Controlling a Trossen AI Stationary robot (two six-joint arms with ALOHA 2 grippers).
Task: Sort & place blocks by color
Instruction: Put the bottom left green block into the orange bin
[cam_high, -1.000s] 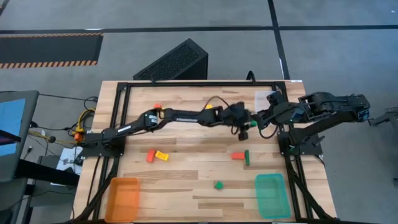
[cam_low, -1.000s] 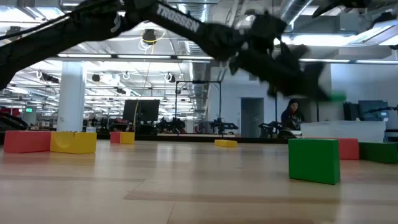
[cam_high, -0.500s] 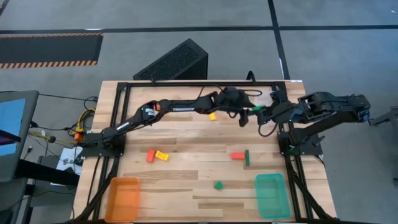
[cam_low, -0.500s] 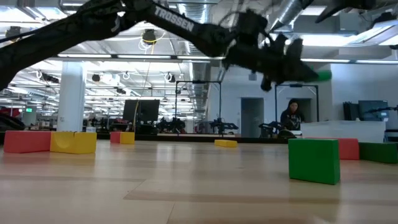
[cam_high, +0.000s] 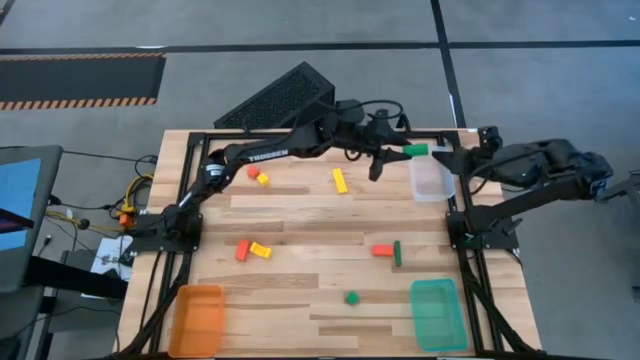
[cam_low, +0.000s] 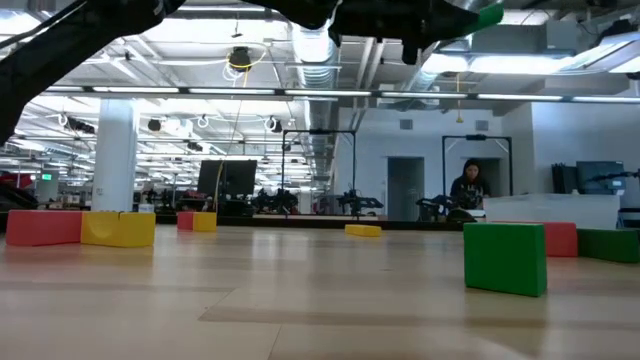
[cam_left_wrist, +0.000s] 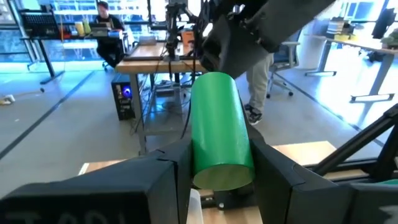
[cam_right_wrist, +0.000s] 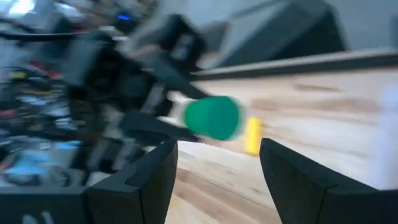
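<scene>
Block: green cylinder (cam_left_wrist: 217, 134) | left hand (cam_high: 400, 152) clamped on it | right hand (cam_right_wrist: 217, 162) open

Overhead camera looks down at an angle on the whole table (cam_high: 300, 215). Low camera sits at table height, facing the room. Both wrist cameras closely share the green block (cam_left_wrist: 217, 127)

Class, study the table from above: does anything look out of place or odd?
Nothing is spilled or damaged. One oddity: the left gripper holds a green cylinder in the air beside the clear tray, far from the teal tray.
</scene>
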